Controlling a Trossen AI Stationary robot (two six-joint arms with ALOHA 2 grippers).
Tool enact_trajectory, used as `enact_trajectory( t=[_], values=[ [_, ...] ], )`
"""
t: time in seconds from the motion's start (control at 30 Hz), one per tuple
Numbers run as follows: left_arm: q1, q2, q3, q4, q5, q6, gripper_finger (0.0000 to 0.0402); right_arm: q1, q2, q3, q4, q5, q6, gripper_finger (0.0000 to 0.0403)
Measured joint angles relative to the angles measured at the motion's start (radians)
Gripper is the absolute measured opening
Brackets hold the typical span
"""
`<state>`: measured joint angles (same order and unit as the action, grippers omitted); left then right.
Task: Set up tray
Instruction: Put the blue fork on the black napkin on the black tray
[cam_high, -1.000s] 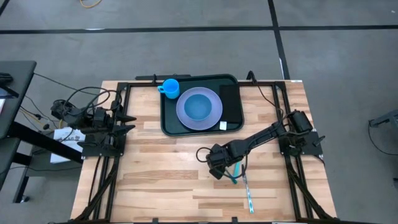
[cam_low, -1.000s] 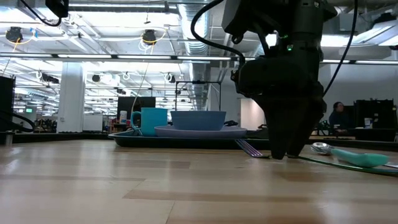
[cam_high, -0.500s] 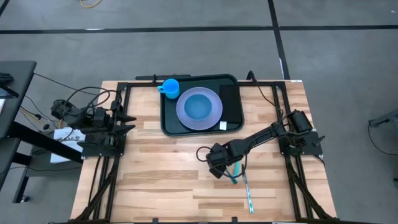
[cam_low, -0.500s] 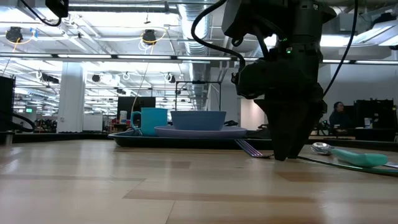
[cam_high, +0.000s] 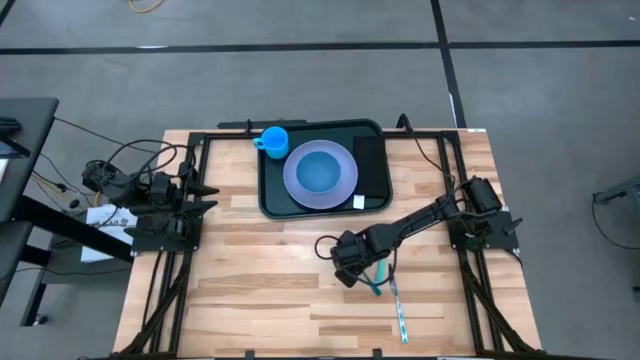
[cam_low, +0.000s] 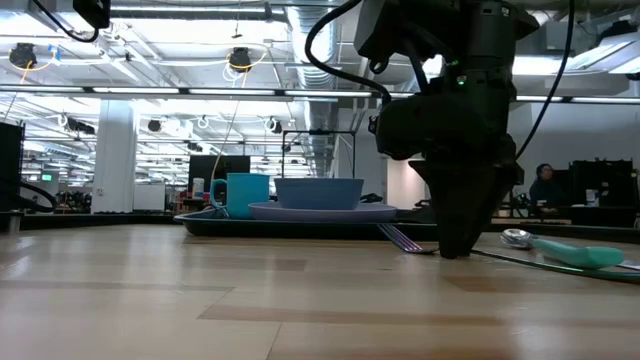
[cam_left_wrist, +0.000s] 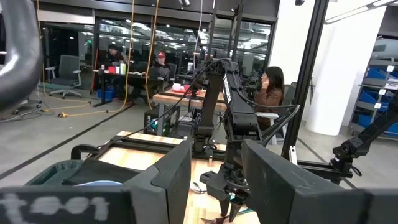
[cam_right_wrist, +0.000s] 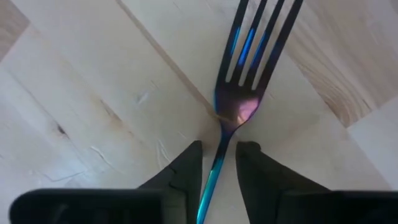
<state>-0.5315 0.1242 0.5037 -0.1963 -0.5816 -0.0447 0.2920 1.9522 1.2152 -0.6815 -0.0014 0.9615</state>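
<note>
The dark tray (cam_high: 271, 198) lies at the table's far middle and carries a blue cup (cam_high: 274, 140), a lavender plate (cam_high: 320, 172) and a flat black rectangle (cam_high: 369, 165). A fork (cam_right_wrist: 249, 56) with a blue-purple sheen lies flat on the wood nearer the front, right of centre. My right gripper (cam_right_wrist: 219, 155) points down over it, its fingers a narrow gap apart on either side of the fork's handle, just behind the neck. My left gripper (cam_left_wrist: 214, 186) waits open at the table's left edge (cam_high: 205, 195), with nothing between its fingers. My right gripper comes from above, pointing down, with one finger (cam_right_wrist: 189, 165) on each side of the fork's handle (cam_right_wrist: 217, 146) close to the neck and lying across it. Whether the fingers touch the handle I cannot tell. The fork lies flat on the table.
A spoon with a teal handle (cam_high: 376, 281) and a thin pale-blue utensil (cam_high: 399, 315) lie just right of and nearer than my right gripper. Bare wood spreads over the table's near left. People sit at desks in the room beyond.
My right gripper has stayed down over the fork, and its fingers have drawn closer together around the handle. The fork has not moved.
</note>
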Motion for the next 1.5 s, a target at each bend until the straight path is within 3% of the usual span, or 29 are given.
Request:
enact_trajectory(
  t=[0.4,0.67,1.5],
  values=[
    [0.000,0.000,0.000,0.000,0.002,-0.005,0.0132,-0.006,0.000,0.000,0.014,-0.010,0.000,0.0046],
    [0.000,0.000,0.000,0.000,0.058,-0.005,0.0132,-0.007,0.000,0.000,0.020,-0.025,0.007,0.0007],
    [0.000,0.000,0.000,0.000,0.079,-0.005,0.0132,-0.053,0.005,0.075,-0.096,-0.031,0.007,0.0006]
  ],
)
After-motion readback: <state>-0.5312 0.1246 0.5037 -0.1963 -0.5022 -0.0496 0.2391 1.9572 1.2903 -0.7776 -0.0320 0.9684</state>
